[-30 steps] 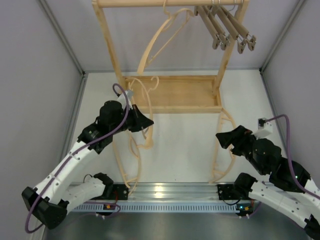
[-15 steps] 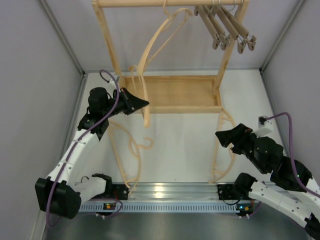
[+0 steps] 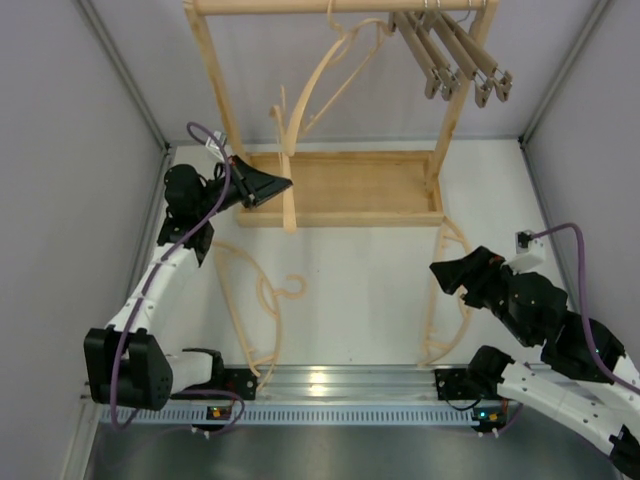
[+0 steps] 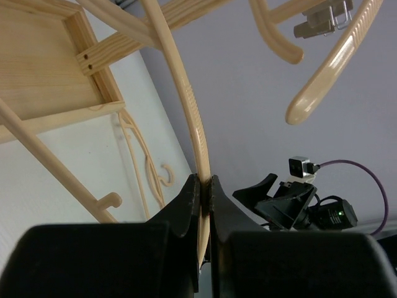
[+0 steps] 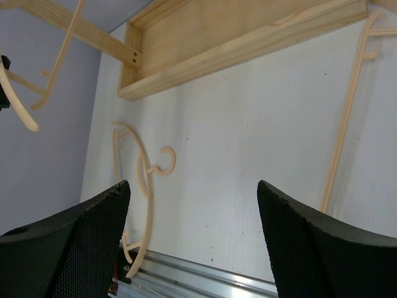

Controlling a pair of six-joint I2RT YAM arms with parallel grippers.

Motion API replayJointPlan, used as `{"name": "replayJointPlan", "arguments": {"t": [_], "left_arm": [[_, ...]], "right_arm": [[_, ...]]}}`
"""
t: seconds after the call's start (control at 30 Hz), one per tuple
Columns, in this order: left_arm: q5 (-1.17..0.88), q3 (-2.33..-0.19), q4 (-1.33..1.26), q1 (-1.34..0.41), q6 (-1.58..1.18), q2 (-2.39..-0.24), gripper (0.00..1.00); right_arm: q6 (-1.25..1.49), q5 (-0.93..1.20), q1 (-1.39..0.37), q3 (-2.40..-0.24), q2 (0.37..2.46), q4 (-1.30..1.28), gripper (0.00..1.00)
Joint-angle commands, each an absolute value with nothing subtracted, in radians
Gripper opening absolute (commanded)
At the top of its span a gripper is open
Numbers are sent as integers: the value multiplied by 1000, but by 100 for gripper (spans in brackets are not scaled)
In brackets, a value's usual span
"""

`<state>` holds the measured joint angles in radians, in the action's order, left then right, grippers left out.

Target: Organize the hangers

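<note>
Since the earlier frame, my left arm has swung farther toward the back-left corner and lifted its load higher above the table (image 3: 360,290). My right arm has kept its pose.

Left gripper (image 3: 284,184): both fingers (image 4: 186,198) are pressed against opposite faces of a pale curved hanger (image 3: 288,200), pinching it partway along one arm.

Held hanger: it is clear of the table and stands nearly upright in the top view. It crosses the left end of the tray base (image 3: 370,185) of the rack frame (image 3: 208,75), and its upper end is beside the hung hanger's lower end. Whether it touches the tray cannot be told.

Right gripper (image 3: 440,275): the fingers (image 5: 74,248) are spread wide with nothing between them. It is poised over the table's right side, near the near-right hanger (image 5: 347,118) but apart from it.

Near-right hanger: it lies flat on the table, in front of the tray's right corner.

Near-left hanger (image 5: 151,205): it lies flat on the table's left side, with its hook pointing toward the middle.

Hung hanger (image 3: 318,85): a pale curved one suspended from the top rail (image 3: 260,6) near its middle.

Clamp bars (image 3: 448,55): a brown-grey group hanging close together at the right end of the same rail.
</note>
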<state>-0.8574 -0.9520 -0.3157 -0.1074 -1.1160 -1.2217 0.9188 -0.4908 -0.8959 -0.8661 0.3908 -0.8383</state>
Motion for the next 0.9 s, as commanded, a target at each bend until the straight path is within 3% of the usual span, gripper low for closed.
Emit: {"name": "replayJointPlan", "arguments": {"t": [0.0,0.57,0.87], "left_arm": [[-949,-945,-512,-107,-1144,-1210,0],[-977,-881,-439,-173,-1068,-1146,0],[-959,-975,-430,-173,-1054,-1189,0]], "right_arm": [[911,-482,-905,-902,399,-824,80],[920,-477,-905,-891,397,-815,80],[922,-476,-905,-885,394,-815,80]]}}
